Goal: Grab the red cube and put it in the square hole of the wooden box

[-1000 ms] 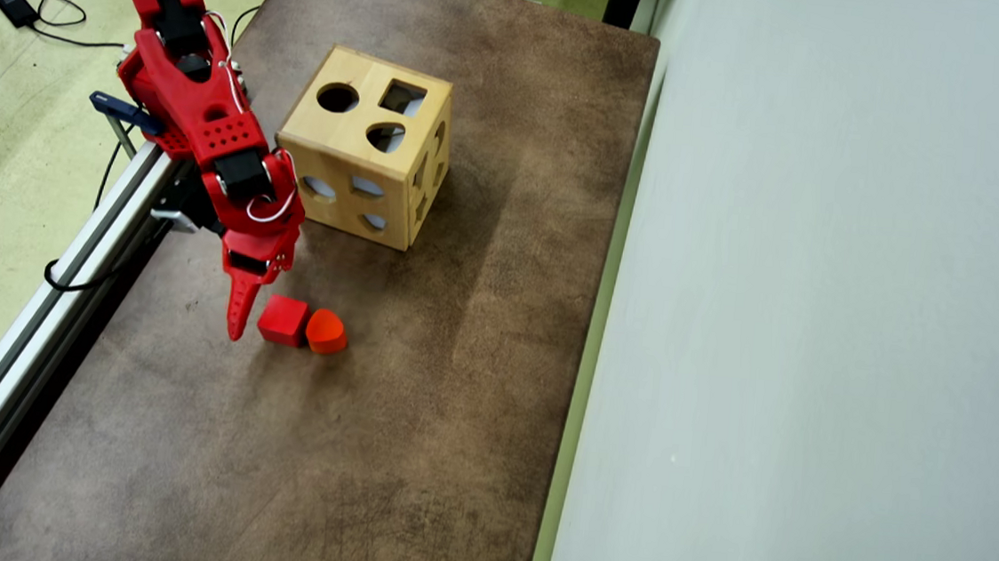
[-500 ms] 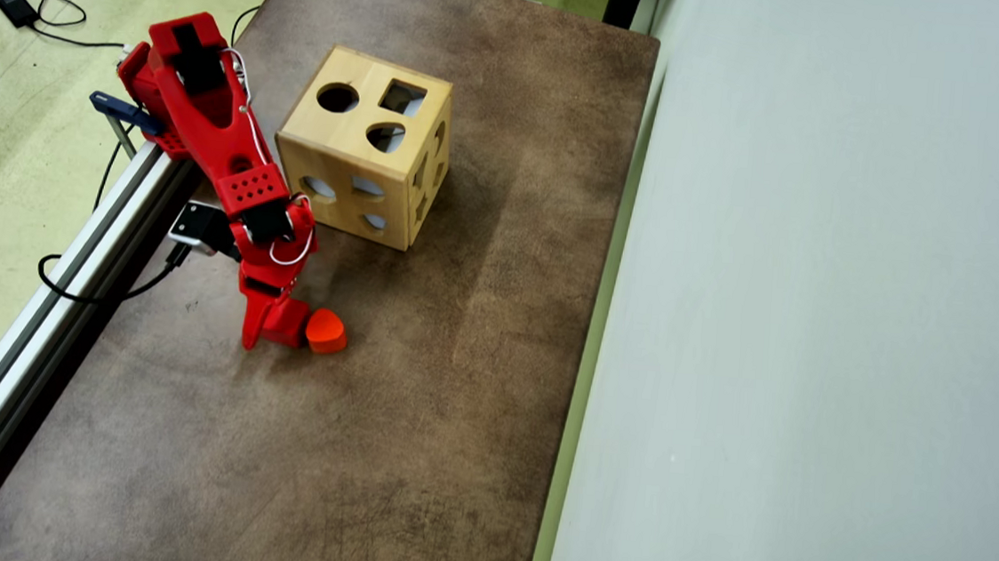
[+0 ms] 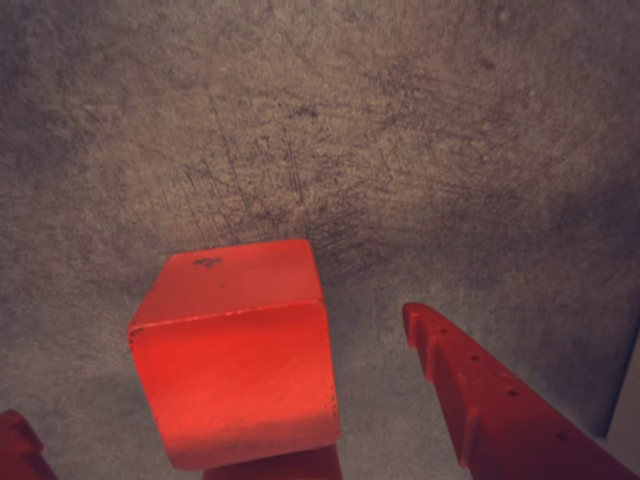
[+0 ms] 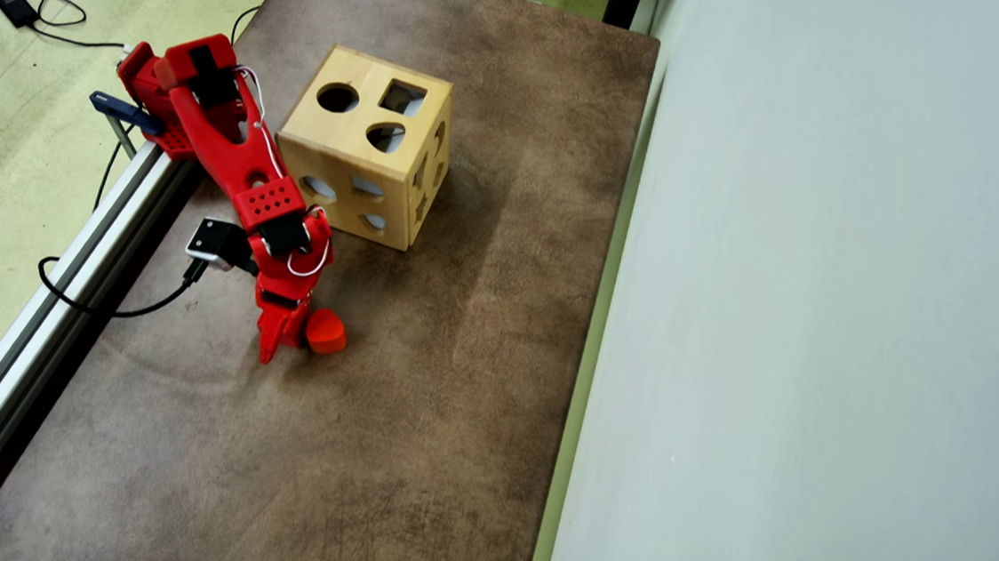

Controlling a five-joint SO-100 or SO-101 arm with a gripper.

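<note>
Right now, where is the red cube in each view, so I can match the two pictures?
Wrist view: the red cube fills the lower left, between the claw fingers, on the brown table.
Overhead view: the cube is almost wholly hidden under the claw, left of the orange block, below the wooden box.
Shared landmark: the claw's long red finger.
</note>
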